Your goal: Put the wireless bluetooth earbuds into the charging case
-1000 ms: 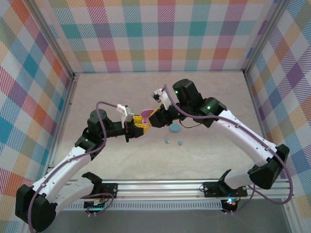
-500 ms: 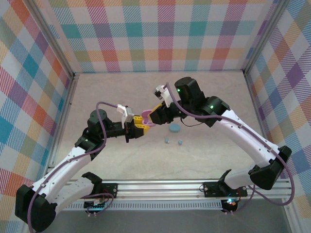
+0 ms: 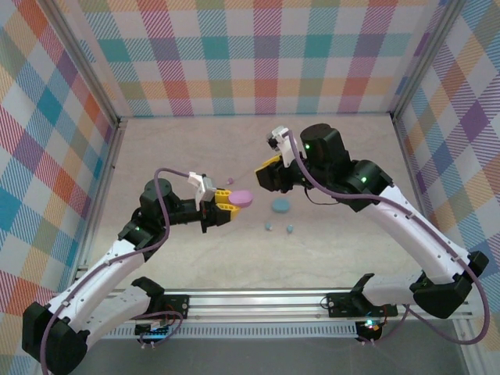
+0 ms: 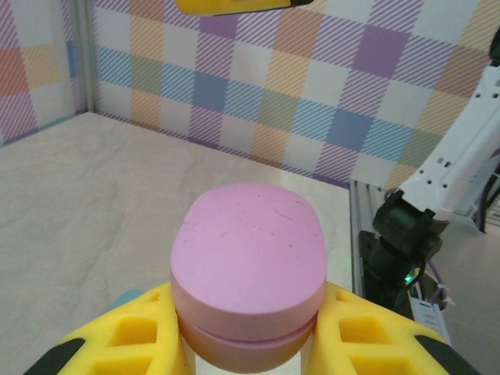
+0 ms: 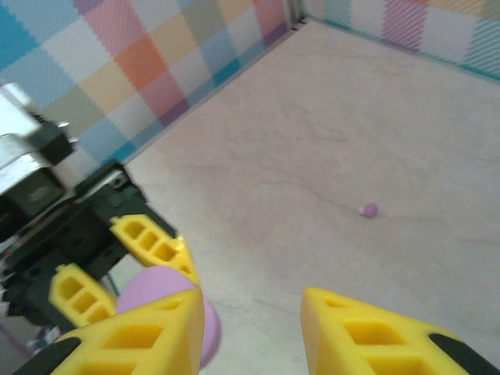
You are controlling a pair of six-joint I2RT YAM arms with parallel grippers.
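My left gripper (image 3: 224, 208) is shut on the pink oval charging case (image 3: 243, 198), holding it above the table. The left wrist view has the case (image 4: 247, 258) clamped between both yellow fingers (image 4: 129, 332), its two halves together along a thin seam. My right gripper (image 3: 265, 173) hangs open and empty to the case's right, apart from it. In the right wrist view the case (image 5: 148, 287) sits behind my left finger. One pinkish earbud (image 5: 369, 209) lies on the table (image 3: 230, 181). Two light blue earbuds (image 3: 268, 226) (image 3: 289, 229) lie nearer the front.
A light blue oval case (image 3: 280, 205) rests on the table just right of the pink one. Checked walls (image 3: 258, 55) close in the back and both sides. A metal rail (image 3: 258, 301) carrying the arm bases runs along the near edge.
My right gripper has drawn back up and to the right, off the pink case it was touching. The left gripper still holds the case, barely moved.
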